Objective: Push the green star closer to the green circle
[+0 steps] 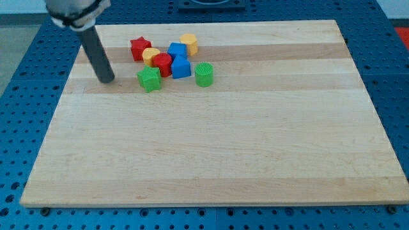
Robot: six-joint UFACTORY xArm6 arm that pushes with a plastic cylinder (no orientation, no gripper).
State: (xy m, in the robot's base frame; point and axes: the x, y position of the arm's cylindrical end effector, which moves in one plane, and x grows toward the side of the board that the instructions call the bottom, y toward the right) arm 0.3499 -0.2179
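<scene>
Moving my tip (107, 79) left of green star (149, 79), green circle (204, 75) beyond.

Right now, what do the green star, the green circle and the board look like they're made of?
Green star and green circle: probably moulded or printed plastic, with matte, uniform colour and faint ridges on their sides. Board: light wood, with visible grain and plank seams and a smooth, low-sheen finish. My tip, a dark matte rod of unclear material, is at the star's left, apart from it.
</scene>
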